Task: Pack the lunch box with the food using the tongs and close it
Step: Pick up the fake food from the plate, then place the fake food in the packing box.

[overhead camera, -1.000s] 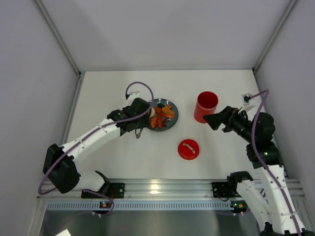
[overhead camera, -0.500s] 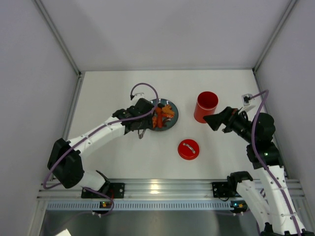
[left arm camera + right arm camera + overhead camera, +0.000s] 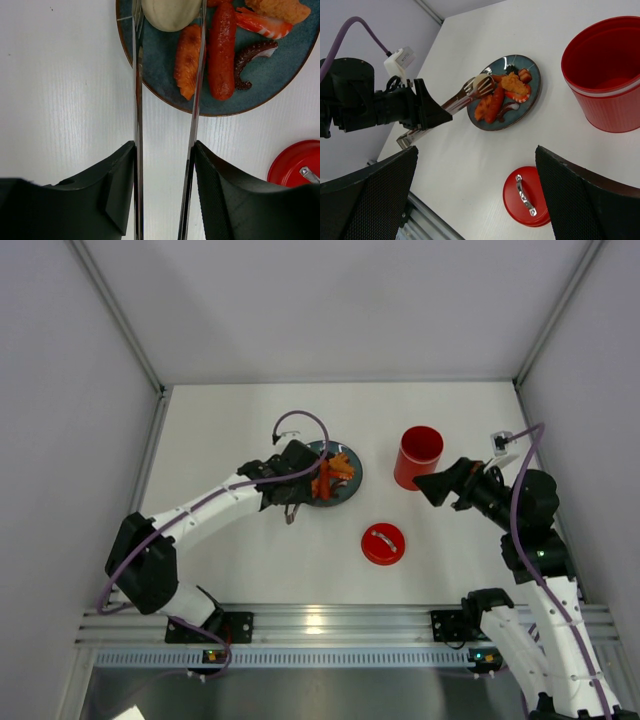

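My left gripper (image 3: 165, 150) is shut on the tongs (image 3: 137, 100), one slim arm pressed against each jaw. The tong tips straddle the round beige disc (image 3: 171, 12) at the left rim of the blue plate (image 3: 260, 80). More food lies on the plate: an orange strip (image 3: 186, 62), a red sausage (image 3: 221, 50) and a dark curled bit (image 3: 250, 55). The red lunch box (image 3: 420, 455) stands open and upright to the right of the plate. Its lid (image 3: 383, 544) lies flat nearer the arms, handle up. My right gripper (image 3: 432, 486) hangs open beside the lunch box, holding nothing.
Grey walls close off the table at the left (image 3: 120, 440), back and right. A purple cable (image 3: 300, 420) loops above my left wrist, over the plate's left edge. The aluminium rail (image 3: 330, 625) runs along the near edge.
My left arm has reached further right, bringing the tong tips over the food at the plate's left. The tong arms have squeezed closer together. The right arm has not moved.
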Tool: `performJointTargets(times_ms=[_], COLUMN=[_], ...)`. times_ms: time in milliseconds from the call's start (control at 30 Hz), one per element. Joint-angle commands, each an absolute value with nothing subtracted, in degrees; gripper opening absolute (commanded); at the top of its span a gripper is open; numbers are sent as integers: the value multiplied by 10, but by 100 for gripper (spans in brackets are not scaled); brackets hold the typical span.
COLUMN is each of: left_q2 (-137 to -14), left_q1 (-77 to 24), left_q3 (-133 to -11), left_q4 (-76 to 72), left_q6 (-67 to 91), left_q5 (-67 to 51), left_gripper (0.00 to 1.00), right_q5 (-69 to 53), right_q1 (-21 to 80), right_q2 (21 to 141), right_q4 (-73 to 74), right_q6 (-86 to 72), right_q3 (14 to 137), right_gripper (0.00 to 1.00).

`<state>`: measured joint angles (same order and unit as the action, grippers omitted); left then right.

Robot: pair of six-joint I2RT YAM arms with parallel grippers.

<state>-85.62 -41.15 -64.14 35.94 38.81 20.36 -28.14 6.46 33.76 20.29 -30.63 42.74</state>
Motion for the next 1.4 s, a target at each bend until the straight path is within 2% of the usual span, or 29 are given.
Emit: performJointTargets(times_ms=[0,200,333,667,1033,1367], left_q2=[-856,-848,-837,-823,-947,-1015], left_q1=[-416,-418,-419,-440,-551,-573], left_q3=[-668,-688,-715,-781,-991,-1055], left_q4=[333,345,375,410,422,372], left_q6=[384,381,376,357,331,327], left_q5=[202,207,222,225,228,185], left_gripper=[52,36,31,30,32,33], right_q5=[-278,-278,-278,-271,-135,-71], right_q1=[59,60,59,59,59,59], right_q2=[333,335,337,341,313,287], right_q4=[215,217,220,233,344,436], right_q6=[-297,-294,-293,-289,-264,-236], right_q3=[446,453,458,475,540,591], right_gripper=[100,99,100,100,99,99])
